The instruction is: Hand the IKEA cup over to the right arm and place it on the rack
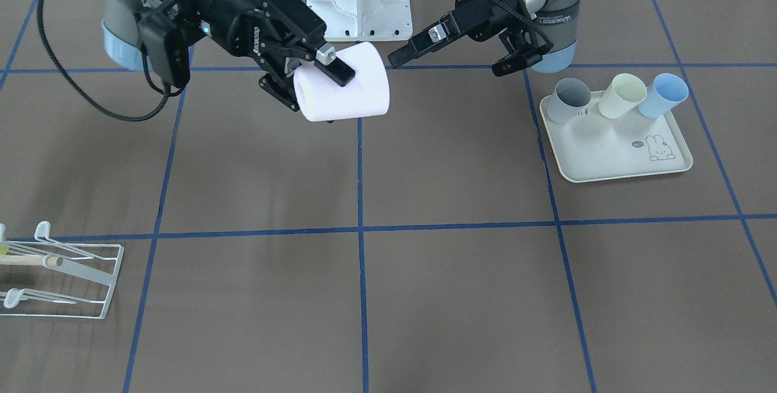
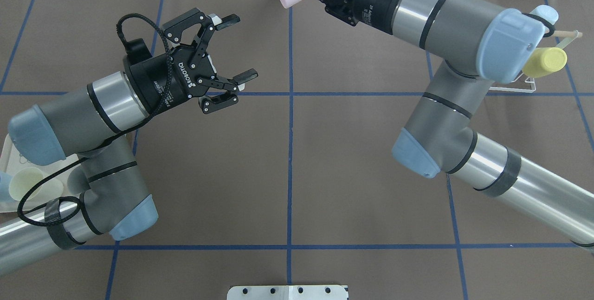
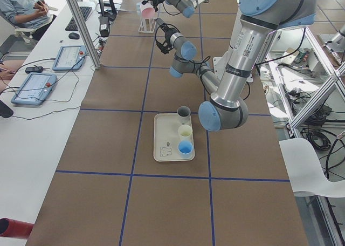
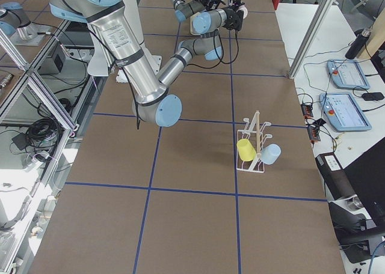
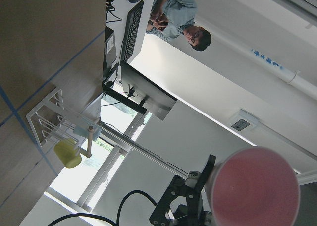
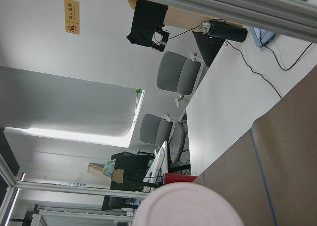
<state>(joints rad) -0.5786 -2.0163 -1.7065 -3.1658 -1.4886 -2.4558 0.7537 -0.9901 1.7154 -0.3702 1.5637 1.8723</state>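
Clamping the pink cup (image 1: 359, 94), my right gripper (image 1: 309, 80) holds it tipped sideways in midair; my left gripper (image 2: 241, 46) hangs wide open nearby.

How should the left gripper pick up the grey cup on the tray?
Probably by the rim, from above: one finger inside the grey cup, one outside on the wall facing away from the cream cup. It stands upright, mouth up, at the row's end, so that side is free.

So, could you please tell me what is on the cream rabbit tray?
Three upright cups stand along the tray's robot-side edge: a grey cup, a pale yellow cup and a light blue cup. Overhead, the left arm covers most of it.
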